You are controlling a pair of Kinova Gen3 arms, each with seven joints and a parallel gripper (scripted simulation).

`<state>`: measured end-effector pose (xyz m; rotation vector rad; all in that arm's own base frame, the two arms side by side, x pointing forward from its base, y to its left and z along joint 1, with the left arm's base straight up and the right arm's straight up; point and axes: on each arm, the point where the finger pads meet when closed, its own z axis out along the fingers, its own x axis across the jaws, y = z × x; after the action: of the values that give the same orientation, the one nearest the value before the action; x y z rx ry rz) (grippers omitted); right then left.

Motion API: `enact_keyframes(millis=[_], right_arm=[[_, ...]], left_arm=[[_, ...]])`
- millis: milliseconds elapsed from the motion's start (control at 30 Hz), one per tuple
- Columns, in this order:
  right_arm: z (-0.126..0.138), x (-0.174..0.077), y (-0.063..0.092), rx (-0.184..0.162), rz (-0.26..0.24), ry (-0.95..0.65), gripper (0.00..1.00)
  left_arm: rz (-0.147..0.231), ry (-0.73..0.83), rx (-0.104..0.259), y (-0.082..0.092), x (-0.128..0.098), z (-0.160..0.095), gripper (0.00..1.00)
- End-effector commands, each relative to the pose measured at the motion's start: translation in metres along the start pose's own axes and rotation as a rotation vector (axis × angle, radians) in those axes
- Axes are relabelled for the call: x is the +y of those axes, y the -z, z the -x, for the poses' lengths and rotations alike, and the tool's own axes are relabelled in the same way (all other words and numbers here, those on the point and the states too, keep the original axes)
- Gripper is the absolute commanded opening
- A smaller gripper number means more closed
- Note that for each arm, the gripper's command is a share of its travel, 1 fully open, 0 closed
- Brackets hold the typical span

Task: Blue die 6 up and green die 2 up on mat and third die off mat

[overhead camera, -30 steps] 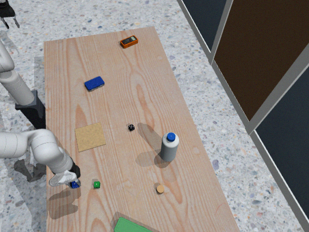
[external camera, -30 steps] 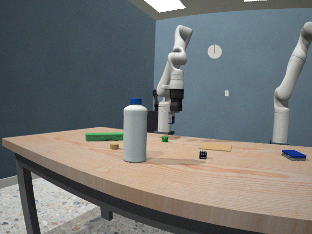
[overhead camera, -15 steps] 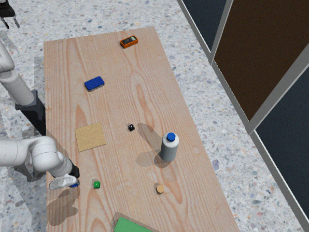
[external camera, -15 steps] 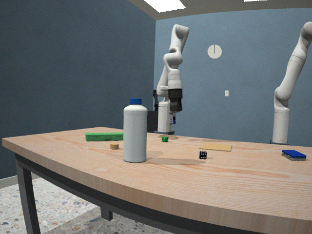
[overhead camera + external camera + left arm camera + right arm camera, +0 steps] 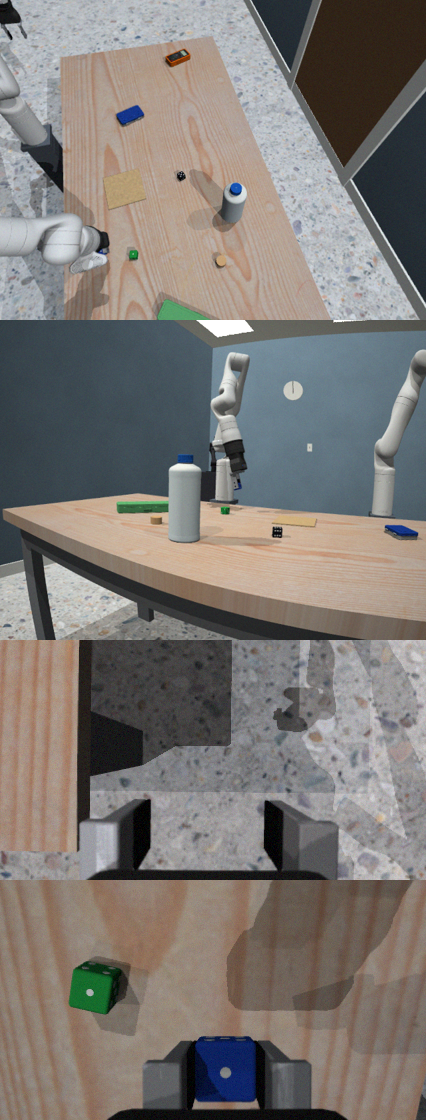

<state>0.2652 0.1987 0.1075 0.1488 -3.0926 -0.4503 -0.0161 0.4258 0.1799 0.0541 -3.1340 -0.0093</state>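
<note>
Turning the blue die (image 5: 225,1072) seems the step in hand: the right claw (image 5: 103,251) (image 5: 237,486) (image 5: 225,1064) grips it above the desk (image 5: 161,137) (image 5: 213,581) (image 5: 37,740) (image 5: 200,930), to one side of the mat (image 5: 124,189) (image 5: 295,521). Its 1 faces the wrist camera; on a usual die, 6 points away, so the next move likely calls for more rotation before setting it flat.

The green die (image 5: 133,255) (image 5: 225,510) (image 5: 92,990) sits off the mat on that same side, 1 up, needing its own turn. The black die (image 5: 181,176) (image 5: 277,532) is already off the mat, across it from the arm bases, with the bottle (image 5: 233,207) (image 5: 184,506) farther out. The mat lies near the desk's base-side edge, so swings there want care; its approach from the green die looks open. The left claw (image 5: 15,31) (image 5: 207,824) hangs wide open, past the desk edge.

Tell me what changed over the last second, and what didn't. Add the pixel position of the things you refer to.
The right arm (image 5: 62,238) (image 5: 229,427) swung its wrist toward the bottom of the top view, tipping its pincer (image 5: 104,249) (image 5: 236,482) (image 5: 225,1072) from near upright to a slant. The blue die (image 5: 225,1067) tilted with it, held throughout. The green die (image 5: 133,255) (image 5: 225,510) (image 5: 91,991), black die (image 5: 181,176) (image 5: 277,532) and mat (image 5: 124,189) (image 5: 295,521) stayed put.
</note>
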Motion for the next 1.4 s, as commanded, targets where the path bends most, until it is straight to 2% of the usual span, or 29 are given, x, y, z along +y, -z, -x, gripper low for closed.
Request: enact_keyframes(millis=[0, 500, 567, 1067, 1133, 1367], right_arm=[[0.0019, -0.0092, 0.0032, -0.001, 0.04, -0.021, 0.49], [0.0021, -0.0111, 0.0028, -0.004, 0.3, -0.02, 0.49], [0.0021, -0.0111, 0.0028, -0.004, 0.3, -0.02, 0.49], [0.0023, -0.0143, 0.0008, -0.007, 0.593, -0.018, 0.49], [0.0023, -0.0143, 0.0008, -0.007, 0.593, -0.018, 0.49], [0.0025, -0.0152, 0.0007, -0.009, 0.708, -0.017, 0.49]], left_arm=[[-0.006, -0.002, -0.007, 0.0005, -0.0011, 0.0023, 1.0], [-0.006, -0.002, -0.007, 0.0005, -0.0011, 0.0023, 1.0], [-0.006, -0.002, -0.007, 0.0005, -0.0011, 0.0023, 1.0], [-0.006, -0.002, -0.007, 0.0005, -0.0011, 0.0023, 1.0], [-0.006, -0.002, -0.007, 0.0005, -0.0011, 0.0023, 1.0], [-0.006, -0.002, -0.007, 0.0005, -0.0011, 0.0023, 1.0]])
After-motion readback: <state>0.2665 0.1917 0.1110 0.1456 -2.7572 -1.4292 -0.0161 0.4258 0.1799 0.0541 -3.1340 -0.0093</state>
